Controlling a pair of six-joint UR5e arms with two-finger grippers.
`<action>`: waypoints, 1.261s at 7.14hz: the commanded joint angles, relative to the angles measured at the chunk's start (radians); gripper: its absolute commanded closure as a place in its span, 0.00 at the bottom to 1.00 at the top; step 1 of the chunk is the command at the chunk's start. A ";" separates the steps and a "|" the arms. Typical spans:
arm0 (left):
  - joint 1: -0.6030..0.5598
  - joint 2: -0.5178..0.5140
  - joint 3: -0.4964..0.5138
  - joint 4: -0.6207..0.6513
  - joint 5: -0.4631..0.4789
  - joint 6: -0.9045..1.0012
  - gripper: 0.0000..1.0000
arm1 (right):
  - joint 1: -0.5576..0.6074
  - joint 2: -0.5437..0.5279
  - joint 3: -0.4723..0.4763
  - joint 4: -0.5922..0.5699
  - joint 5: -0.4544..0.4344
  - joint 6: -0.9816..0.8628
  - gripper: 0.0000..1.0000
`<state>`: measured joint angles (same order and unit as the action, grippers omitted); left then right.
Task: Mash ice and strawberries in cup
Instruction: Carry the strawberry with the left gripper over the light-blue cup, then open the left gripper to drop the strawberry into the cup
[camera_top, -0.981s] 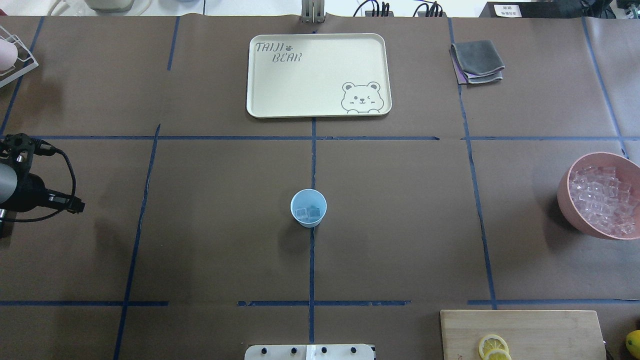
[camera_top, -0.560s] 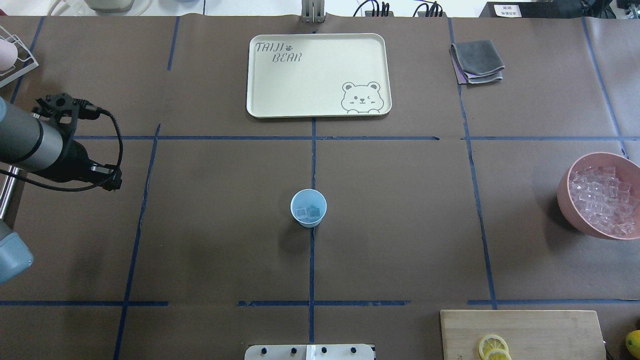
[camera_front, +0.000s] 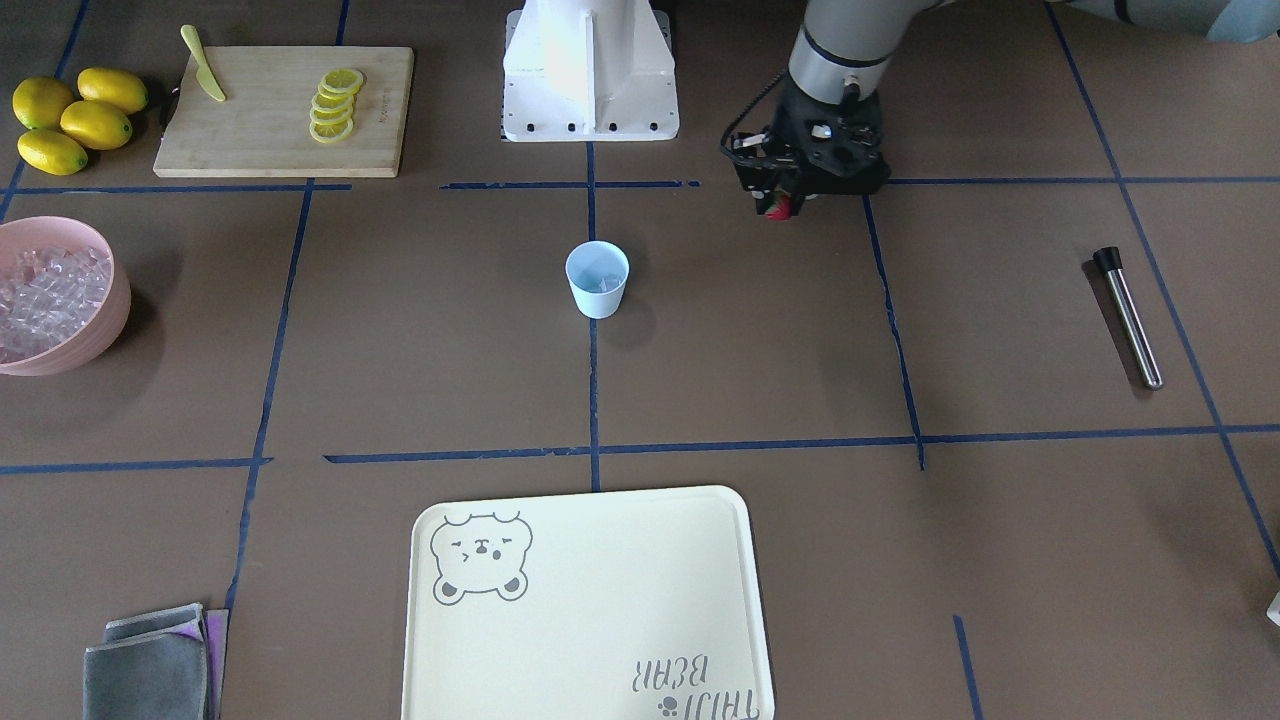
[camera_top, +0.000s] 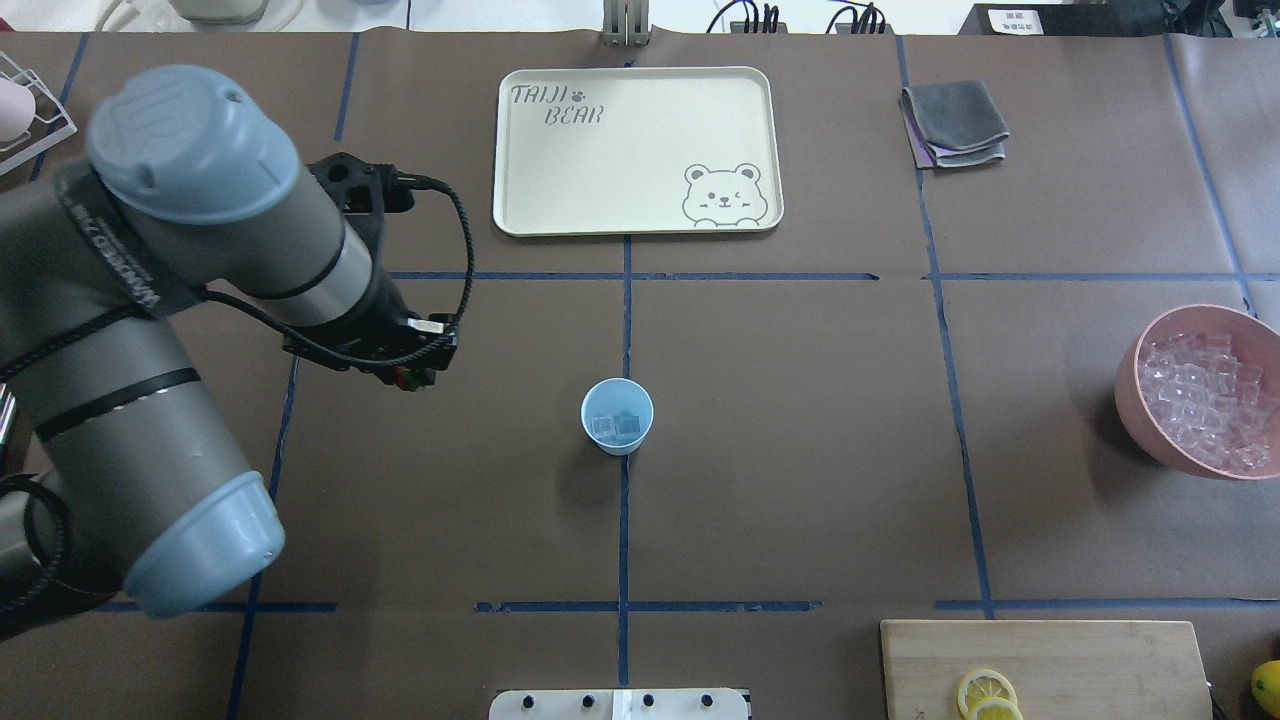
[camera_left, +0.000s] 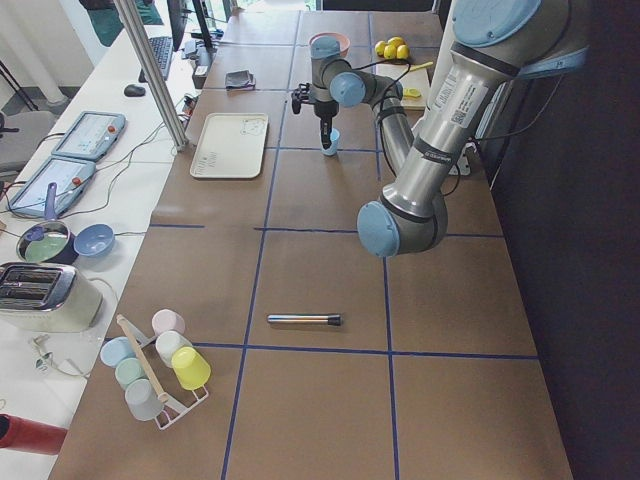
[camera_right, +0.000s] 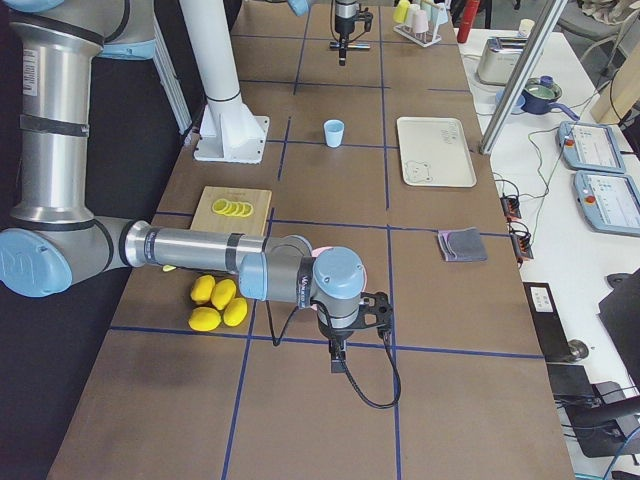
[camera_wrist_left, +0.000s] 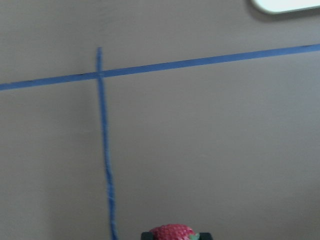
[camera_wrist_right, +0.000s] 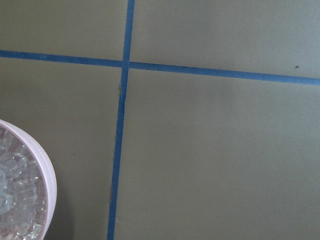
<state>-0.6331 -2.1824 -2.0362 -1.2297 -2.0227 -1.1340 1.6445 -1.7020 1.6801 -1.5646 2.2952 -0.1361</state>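
Observation:
The pale-blue cup (camera_top: 617, 416) stands upright at the table's middle with a few clear ice cubes (camera_top: 614, 427) in its bottom; it also shows in the front view (camera_front: 597, 280). My left gripper (camera_top: 408, 381) is shut on the small red strawberry (camera_front: 779, 208), held above the table to the left of the cup and apart from it. The strawberry's top shows between the jaws in the left wrist view (camera_wrist_left: 172, 232). My right gripper (camera_right: 338, 358) shows only in the exterior right view, near the pink bowl; I cannot tell whether it is open or shut.
The pink bowl (camera_top: 1135, 385) full of ice sits at the right edge. A cream bear tray (camera_top: 520, 150) lies at the back, a grey cloth (camera_top: 955, 122) beside it. A cutting board (camera_front: 260, 140) carries lemon slices. A metal muddler (camera_front: 1130, 318) lies at the far left.
My left arm has swung in from the left edge toward the middle with the strawberry, and now sits close to the cup's left. The cup and ice have not moved.

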 joint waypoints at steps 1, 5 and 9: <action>0.100 -0.202 0.181 0.001 0.091 -0.154 0.97 | 0.000 0.001 0.001 0.001 0.001 0.000 0.01; 0.164 -0.293 0.369 -0.132 0.127 -0.233 0.92 | 0.000 0.001 0.003 0.001 0.001 -0.003 0.01; 0.164 -0.284 0.356 -0.134 0.128 -0.196 0.00 | 0.000 0.001 0.003 0.001 0.003 -0.007 0.01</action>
<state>-0.4696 -2.4681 -1.6760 -1.3627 -1.8947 -1.3387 1.6444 -1.7012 1.6828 -1.5632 2.2977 -0.1423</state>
